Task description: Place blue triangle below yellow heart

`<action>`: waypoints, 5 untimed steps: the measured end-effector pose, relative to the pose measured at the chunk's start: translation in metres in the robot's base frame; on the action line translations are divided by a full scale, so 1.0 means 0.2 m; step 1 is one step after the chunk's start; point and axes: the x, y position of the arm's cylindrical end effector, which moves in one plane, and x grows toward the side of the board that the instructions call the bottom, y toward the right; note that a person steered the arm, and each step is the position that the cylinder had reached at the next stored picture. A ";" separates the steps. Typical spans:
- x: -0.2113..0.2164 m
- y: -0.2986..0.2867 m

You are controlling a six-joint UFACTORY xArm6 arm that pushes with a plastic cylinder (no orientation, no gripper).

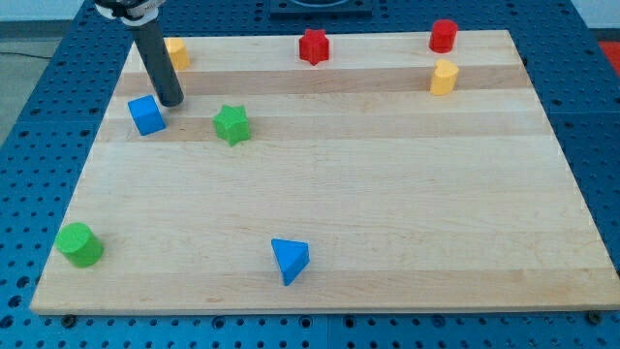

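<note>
The blue triangle (290, 260) lies near the view's bottom, a little left of centre. The yellow heart (175, 51) sits at the view's top right, in the open. My tip (170, 101) rests on the board just below the yellow block and just right of and above the blue cube (146, 114). The tip is far from the blue triangle, up and to its left.
A green star (232, 124) lies right of the blue cube. A red star (314, 47) is at top centre. A red cylinder (443, 36) is at top right, and a yellow block (444, 78) is at top left. A green cylinder (78, 243) is at bottom left. The wooden board (387, 194) sits on a blue perforated table.
</note>
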 end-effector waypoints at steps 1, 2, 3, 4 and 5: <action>0.11 -0.06; 0.20 -0.11; 0.20 -0.11; 0.21 -0.08; 0.21 0.02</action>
